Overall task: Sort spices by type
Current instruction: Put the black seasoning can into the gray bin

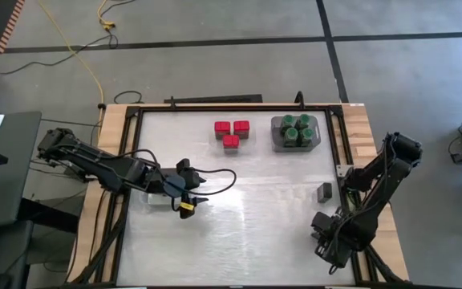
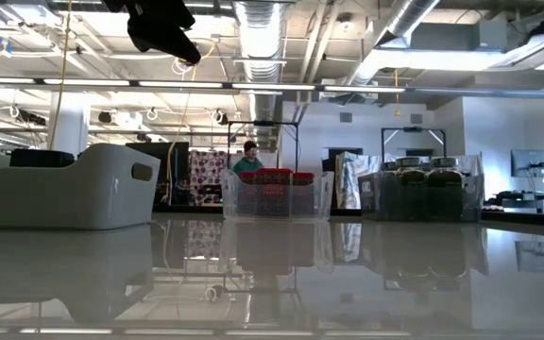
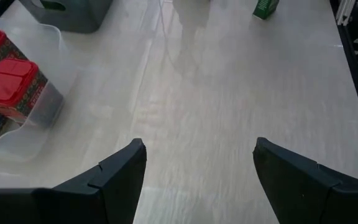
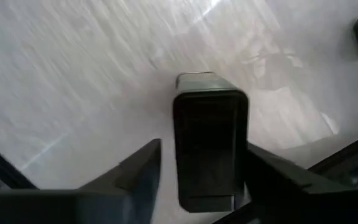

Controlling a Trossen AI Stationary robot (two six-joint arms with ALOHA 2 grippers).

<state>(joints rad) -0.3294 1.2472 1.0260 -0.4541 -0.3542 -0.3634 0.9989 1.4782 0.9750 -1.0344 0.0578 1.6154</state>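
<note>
Spices sit in groups on the pale worktop (image 1: 239,217). Three red-lidded square jars (image 1: 232,132) lie close together in a clear tray (image 3: 23,134) near the far edge. Just to their right, green-lidded jars (image 1: 295,131) fill a grey tray (image 1: 318,136). One dark grey tin (image 1: 324,191) stands alone near the right edge, well apart from both trays.

Another dark grey tin (image 4: 210,140) shows in the right wrist view, upright on the worktop between the two fingers of the right tool (image 4: 201,180). One finger looks close against the tin's side, the other stands a small gap away, so whether the tin is gripped cannot be told. In the high view this tool (image 1: 325,233) is low at the near right of the worktop.

The left tool (image 3: 197,180) hovers over the left middle of the worktop, its fingers spread wide with nothing between them. From the low view a white bin (image 2: 64,184) stands at the left.
</note>
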